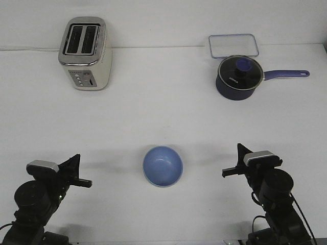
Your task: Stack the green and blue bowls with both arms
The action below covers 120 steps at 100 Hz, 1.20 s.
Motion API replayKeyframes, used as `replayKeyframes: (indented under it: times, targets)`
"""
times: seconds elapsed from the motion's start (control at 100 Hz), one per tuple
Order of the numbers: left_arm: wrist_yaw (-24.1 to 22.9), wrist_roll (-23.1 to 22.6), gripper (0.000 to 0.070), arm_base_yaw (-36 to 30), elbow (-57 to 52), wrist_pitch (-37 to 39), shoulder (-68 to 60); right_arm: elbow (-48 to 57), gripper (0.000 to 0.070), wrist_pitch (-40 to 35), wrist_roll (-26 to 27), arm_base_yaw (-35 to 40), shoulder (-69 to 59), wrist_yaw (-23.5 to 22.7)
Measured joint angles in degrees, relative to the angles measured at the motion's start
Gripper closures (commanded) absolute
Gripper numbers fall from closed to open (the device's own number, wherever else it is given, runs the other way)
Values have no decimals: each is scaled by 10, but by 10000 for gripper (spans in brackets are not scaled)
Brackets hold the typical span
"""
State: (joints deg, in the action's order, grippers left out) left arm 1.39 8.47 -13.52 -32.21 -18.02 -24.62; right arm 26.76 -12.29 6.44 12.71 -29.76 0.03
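The periwinkle blue bowl (pixel 162 166) sits upright on the white table, near the front and midway between the arms. A thin pale edge shows under its lower rim, and I cannot tell whether that is the green bowl. No separate green bowl is in view. My left gripper (pixel 80 171) is at the front left, its fingers closed and empty, pointing toward the bowl from well to its left. My right gripper (pixel 234 162) is at the front right, its fingers closed and empty, well to the bowl's right.
A cream and silver toaster (pixel 86 53) stands at the back left. A dark navy saucepan (pixel 238 77) with a glass lid and a handle pointing right stands at the back right. A clear rectangular container lid (pixel 233 45) lies behind it.
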Motion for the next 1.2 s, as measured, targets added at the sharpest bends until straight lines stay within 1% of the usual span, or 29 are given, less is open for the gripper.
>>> replayKeyframes:
  times: [0.08,0.15,0.24,0.36,0.43,0.63,0.84,1.01,1.13,1.2]
  targets:
    - [-2,-2,688,1,0,2,1,0,700,0,0,0,0,0]
    - [-11,-17,688,9,2,20,9,0,700,0,0,0,0,0]
    - [-13,-30,688,27,27,89,34,0,700,0,0,0,0,0]
    - [-13,-35,688,52,96,193,79,0,700,0,0,0,0,0]
    - [-13,-41,688,68,137,226,102,0,700,0,0,0,0,0]
    - [-13,-64,688,107,226,232,166,0,700,0,0,0,0,0]
    - [-13,-74,688,130,287,233,242,0,700,0,0,0,0,0]
    - [-13,-75,688,132,302,240,243,0,700,2,0,0,0,0]
    - [-12,-75,688,132,303,274,244,0,700,6,0,0,0,0]
    - [-12,-75,688,132,303,276,244,0,700,12,0,0,0,0]
